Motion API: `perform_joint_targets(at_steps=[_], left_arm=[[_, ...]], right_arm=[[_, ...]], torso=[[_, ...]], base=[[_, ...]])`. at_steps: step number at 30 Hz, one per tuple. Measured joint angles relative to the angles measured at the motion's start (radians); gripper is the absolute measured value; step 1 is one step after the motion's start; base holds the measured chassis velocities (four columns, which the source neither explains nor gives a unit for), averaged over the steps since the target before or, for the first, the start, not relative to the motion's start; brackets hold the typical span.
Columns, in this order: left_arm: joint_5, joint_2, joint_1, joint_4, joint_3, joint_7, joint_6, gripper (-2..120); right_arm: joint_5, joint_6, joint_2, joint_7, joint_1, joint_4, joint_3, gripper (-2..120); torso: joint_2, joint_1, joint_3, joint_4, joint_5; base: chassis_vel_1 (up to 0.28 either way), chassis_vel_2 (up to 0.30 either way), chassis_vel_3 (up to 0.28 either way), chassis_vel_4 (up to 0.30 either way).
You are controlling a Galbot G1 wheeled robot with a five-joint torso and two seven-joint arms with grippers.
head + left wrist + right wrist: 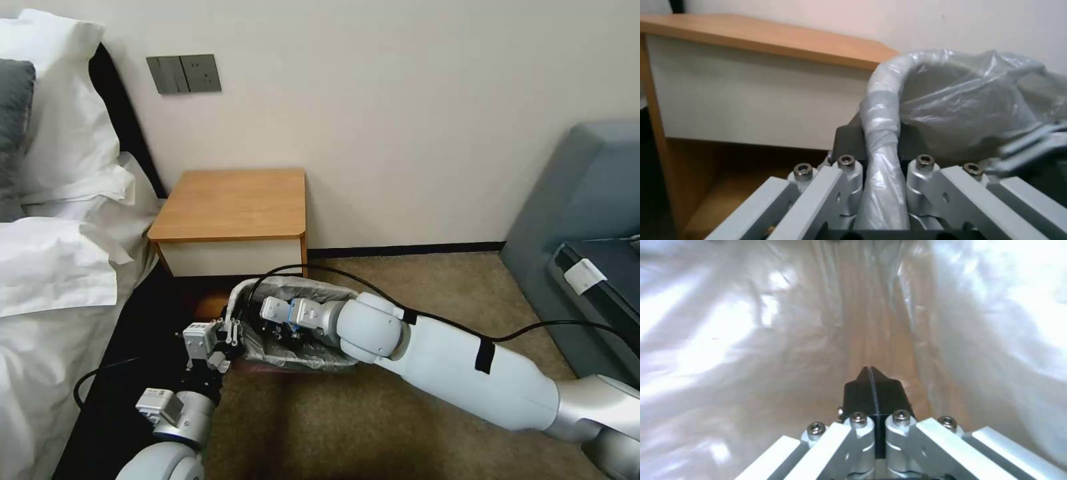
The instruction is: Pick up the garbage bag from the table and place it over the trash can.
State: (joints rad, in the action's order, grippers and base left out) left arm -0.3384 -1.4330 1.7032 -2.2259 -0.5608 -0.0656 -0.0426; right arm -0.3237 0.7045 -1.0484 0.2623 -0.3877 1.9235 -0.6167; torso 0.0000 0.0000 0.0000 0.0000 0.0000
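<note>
Both grippers at trash can (248, 293), just below wood-top table (230, 203). You see garbage bag (303, 291), thin crinkly translucent grey plastic, lining can, folded over rolled rim. Left gripper (880, 146) clamped on bag-wrapped rim. Right gripper (872, 378) inside bag, black pads pressed together, gripping nothing. No readable labels.

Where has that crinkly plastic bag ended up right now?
In the head view the garbage bag lines the trash can on the carpet, just in front of the table. The left end effector pinches its rim.
</note>
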Motion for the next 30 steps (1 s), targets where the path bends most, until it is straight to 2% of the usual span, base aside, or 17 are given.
perform_joint_targets(at_steps=[9,13,17,18,21,23,25,27,30], left_arm=[[-0.106,0.000,-0.007,0.004,-0.016,0.041,-0.033,8],[-0.146,-0.002,-0.010,0.004,-0.021,0.070,-0.047,8],[-0.172,0.000,-0.012,0.024,-0.021,0.112,-0.062,8],[-0.172,0.000,-0.012,0.024,-0.021,0.112,-0.062,8],[-0.178,0.002,-0.015,0.043,-0.017,0.133,-0.073,8],[-0.180,0.002,-0.015,0.047,-0.015,0.139,-0.079,8],[-0.184,0.004,-0.013,0.055,-0.008,0.155,-0.104,8],[-0.185,0.005,-0.013,0.057,-0.006,0.158,-0.109,8],[-0.195,0.008,-0.009,0.063,0.010,0.182,-0.150,8]], right_arm=[[-0.127,0.014,0.052,-0.029,-0.037,0.052,0.037,0],[-0.204,0.012,0.088,-0.082,-0.084,0.102,0.089,0],[-0.268,-0.018,0.142,-0.149,-0.183,0.198,0.231,0],[-0.268,-0.018,0.142,-0.149,-0.183,0.198,0.231,0],[-0.272,-0.091,0.197,-0.211,-0.282,0.257,0.322,0],[-0.263,-0.119,0.215,-0.231,-0.312,0.272,0.340,0],[-0.209,-0.210,0.279,-0.310,-0.453,0.328,0.399,0],[-0.191,-0.228,0.290,-0.335,-0.494,0.343,0.417,0],[-0.094,-0.279,0.276,-0.418,-0.705,0.402,0.568,15]], torso=[[0.000,0.000,0.000,0.0000,0.0000],[0.000,0.000,0.000,0.0000,0.0001],[0.000,0.000,0.000,0.0001,0.0001],[0.000,0.000,0.000,0.0001,0.0001],[0.000,0.000,0.000,0.0002,0.0001],[0.000,0.000,0.000,0.0000,0.0001],[0.000,0.000,0.000,-0.0002,0.0002],[0.000,0.000,0.000,-0.0002,0.0001],[0.000,0.000,0.000,-0.0002,0.0000]], base=[[0.000,0.000,0.000,0.000],[0.000,0.000,0.000,0.000],[0.000,0.000,0.000,0.000],[0.000,0.000,0.000,0.000],[0.000,0.000,0.000,0.000],[0.000,0.000,0.000,0.000],[0.000,0.000,0.000,0.000],[0.000,0.000,0.000,0.000],[0.000,0.000,0.000,0.000]])
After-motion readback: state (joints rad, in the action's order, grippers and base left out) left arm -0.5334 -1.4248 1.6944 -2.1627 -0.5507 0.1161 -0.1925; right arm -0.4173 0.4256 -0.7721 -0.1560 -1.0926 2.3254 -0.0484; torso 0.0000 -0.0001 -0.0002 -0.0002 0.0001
